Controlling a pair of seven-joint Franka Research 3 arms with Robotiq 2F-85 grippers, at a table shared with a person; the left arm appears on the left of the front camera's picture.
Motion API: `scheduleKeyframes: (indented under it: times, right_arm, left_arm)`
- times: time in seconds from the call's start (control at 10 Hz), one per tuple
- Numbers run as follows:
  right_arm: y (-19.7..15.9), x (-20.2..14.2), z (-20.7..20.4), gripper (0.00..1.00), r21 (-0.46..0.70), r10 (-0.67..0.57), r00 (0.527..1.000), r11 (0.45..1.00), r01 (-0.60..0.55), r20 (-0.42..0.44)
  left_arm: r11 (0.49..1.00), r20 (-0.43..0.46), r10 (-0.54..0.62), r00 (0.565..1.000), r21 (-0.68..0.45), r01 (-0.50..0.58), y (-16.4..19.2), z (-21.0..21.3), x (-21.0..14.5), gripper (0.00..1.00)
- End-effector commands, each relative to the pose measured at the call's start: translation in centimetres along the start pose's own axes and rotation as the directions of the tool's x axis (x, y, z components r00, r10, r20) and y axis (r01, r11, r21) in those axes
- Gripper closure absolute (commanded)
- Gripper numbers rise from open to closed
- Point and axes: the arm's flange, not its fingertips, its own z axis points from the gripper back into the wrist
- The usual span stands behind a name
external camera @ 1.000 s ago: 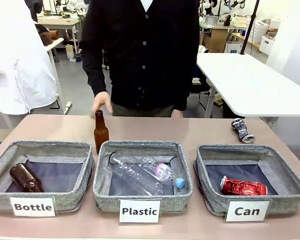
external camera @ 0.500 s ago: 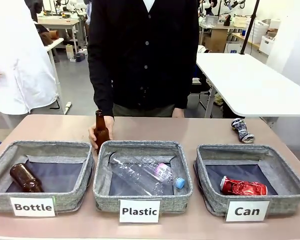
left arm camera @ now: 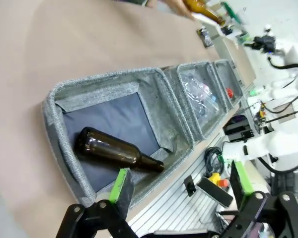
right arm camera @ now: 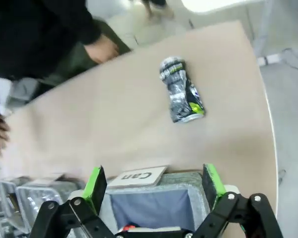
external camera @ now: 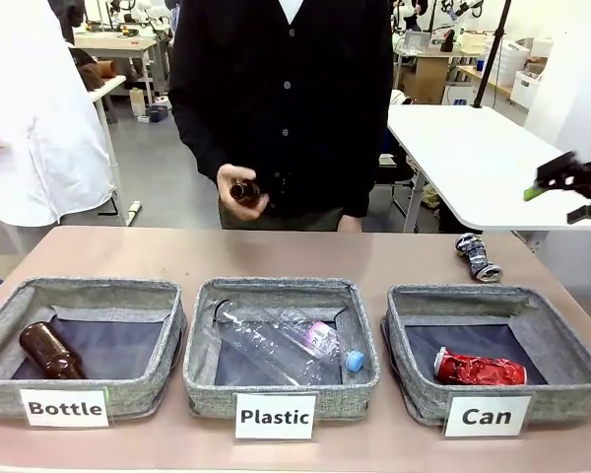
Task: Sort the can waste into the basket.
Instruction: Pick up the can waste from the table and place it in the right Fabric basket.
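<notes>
Silver can: lies flat on the bare tabletop, just past the far right corner of the Can basket, apart from its rim.
Red can: lies on its side in the Can basket.
Right gripper: hangs high over the right edge of the scene, above the Can basket; jaws spread wide, holding nothing.
Key relation: in the right wrist view the silver can sits ahead of the jaws, slightly toward the right-hand pad. Its long axis runs roughly away from the jaws, so the pads would likely close across its narrow width.
Nearer arm: the right one, clearly.
Left gripper: over the near rim of the Bottle basket, well apart from both cans; jaws wide open and empty.
Person's hand: holds a brown bottle in the air in front of the body, well apart from the silver can.
Plastic basket: between the other two, with clear bottles inside.
Surface: smooth, matte tan; the can should not roll, being crushed.
Room: a workshop, with a white table behind.
</notes>
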Motion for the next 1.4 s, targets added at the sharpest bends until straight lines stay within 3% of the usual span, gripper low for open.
scheduleKeyframes:
  times: [0.0,0.2,0.6,0.8,0.9,1.0,1.3]
  right_arm:
    - [1.2,0.8,-1.3,0.00,-0.080,0.057,0.997,0.995,-0.061,-0.052]
    - [1.5,-0.4,-3.0,0.00,-0.061,0.118,0.990,0.991,-0.123,-0.080]
    - [1.4,-0.2,-3.7,0.00,-0.070,0.094,0.992,0.993,-0.100,-0.089]
    - [3.2,2.0,-7.3,0.00,-0.157,0.142,0.983,0.975,-0.159,-0.114]
    - [3.9,3.1,-9.2,0.00,-0.218,0.129,0.984,0.964,-0.155,-0.125]
    - [4.6,4.2,-11.2,0.00,-0.267,0.129,0.979,0.949,-0.168,-0.156]
    - [4.7,6.2,-16.2,0.00,-0.369,0.071,0.978,0.919,-0.141,-0.198]
  left_arm:
    - [1.000,-0.005,0.000,1.000,-0.005,0.000,-0.3,0.2,-0.1,0.00]
    - [1.000,-0.005,0.000,1.000,-0.005,0.000,-0.3,0.2,-0.1,0.00]
    - [1.000,-0.005,0.000,1.000,-0.005,0.000,-0.3,0.2,-0.1,0.00]
    - [1.000,0.000,0.000,1.000,0.000,0.000,0.0,0.0,0.0,0.00]
    - [0.998,-0.092,0.044,0.995,0.038,-0.041,-0.8,3.2,-0.3,0.00]
    - [0.988,-0.090,0.084,0.992,0.137,-0.072,0.3,7.5,-0.8,0.00]
    - [0.969,-0.045,0.181,0.982,0.177,-0.170,2.5,13.8,-2.4,0.00]
